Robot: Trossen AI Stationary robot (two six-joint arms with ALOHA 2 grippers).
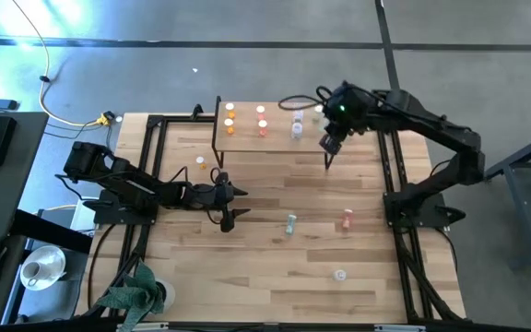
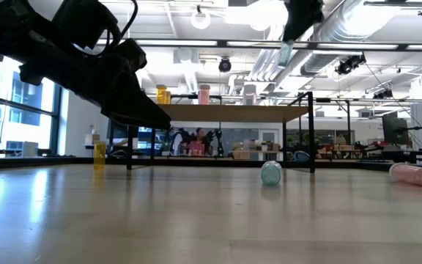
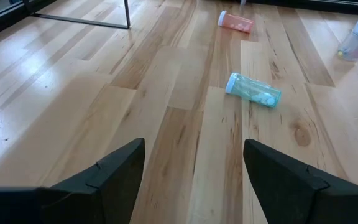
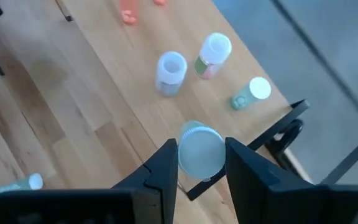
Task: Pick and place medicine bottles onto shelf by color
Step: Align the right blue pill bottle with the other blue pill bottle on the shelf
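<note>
Item: my right gripper (image 4: 201,163), clenched on a teal bottle (image 4: 199,151) by its white cap, held in the air just over the right end of the shelf (image 1: 275,138). On the shelf near it: three upright bottles (image 4: 171,71).

Item: my left gripper (image 3: 194,174), fingers spread, empty, low over the table (image 1: 275,267). A teal bottle on its side (image 3: 253,91) lies ahead of it, apart; a pink one (image 3: 235,22) farther on.
</note>
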